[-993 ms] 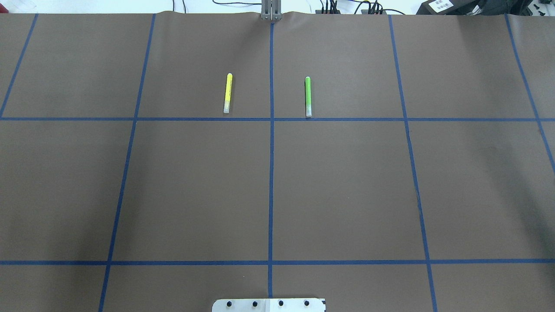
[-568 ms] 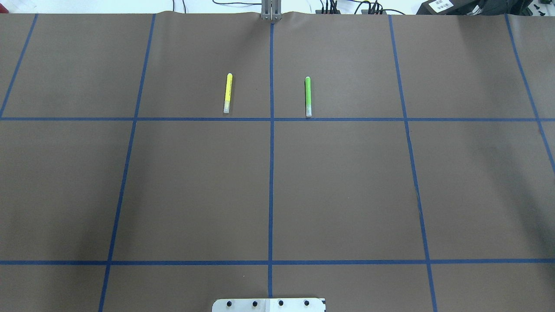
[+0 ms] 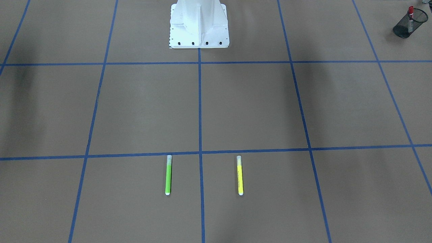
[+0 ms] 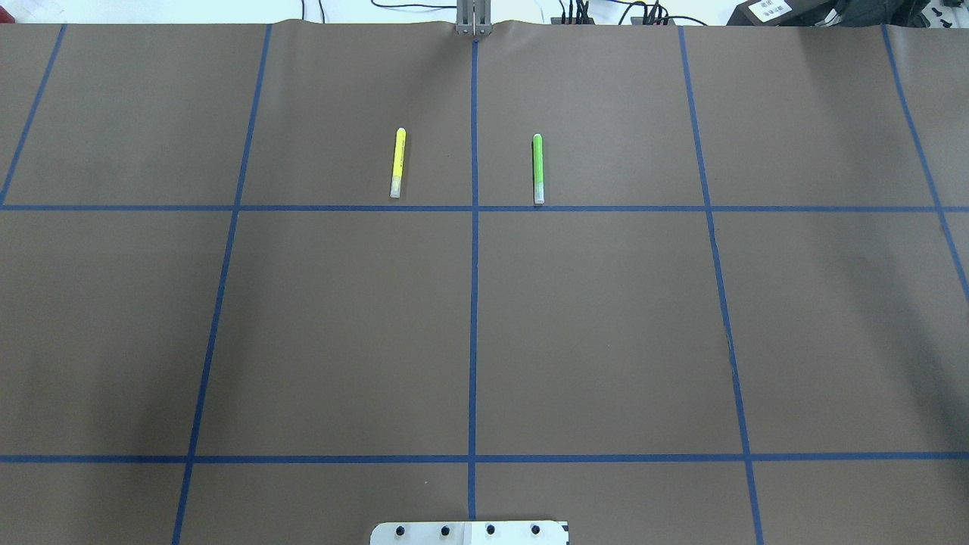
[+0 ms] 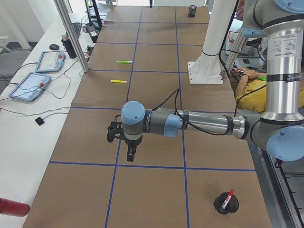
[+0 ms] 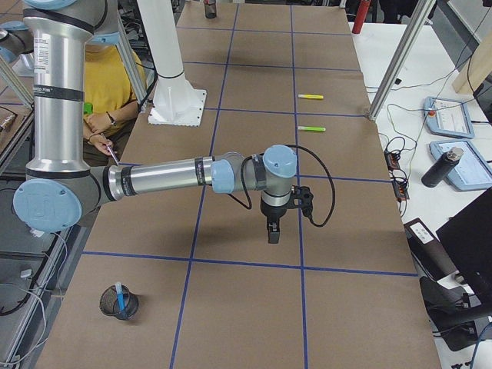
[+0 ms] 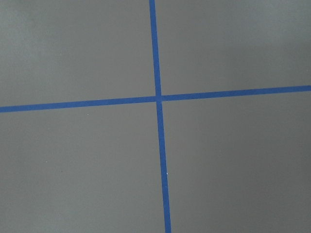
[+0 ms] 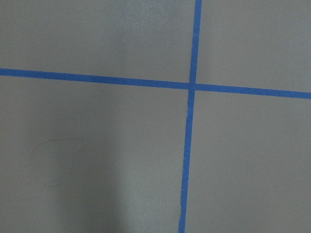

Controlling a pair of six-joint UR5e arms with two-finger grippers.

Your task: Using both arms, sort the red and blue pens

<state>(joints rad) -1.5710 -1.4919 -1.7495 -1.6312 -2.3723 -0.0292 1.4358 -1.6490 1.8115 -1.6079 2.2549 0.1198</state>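
Observation:
The red pen [image 3: 410, 11] stands in a black mesh cup [image 3: 406, 23] at the table's corner; the exterior left view shows the same red pen [image 5: 228, 197] in its cup [image 5: 225, 204]. The blue pen [image 6: 121, 301] stands in another mesh cup [image 6: 119, 302] near the table's end on the robot's right. My left gripper [image 5: 130, 154] hangs over bare paper, fingers pointing down. My right gripper [image 6: 272, 231] hangs the same way over a tape line. Whether either is open or shut I cannot tell. Both wrist views show only brown paper and crossing blue tape.
A yellow pen [image 4: 397, 163] and a green pen [image 4: 538, 169] lie parallel on the far side of the table, one either side of the centre tape line. The white pedestal [image 3: 199, 23] stands at the robot's edge. A person sits behind the pedestal [image 6: 108, 84].

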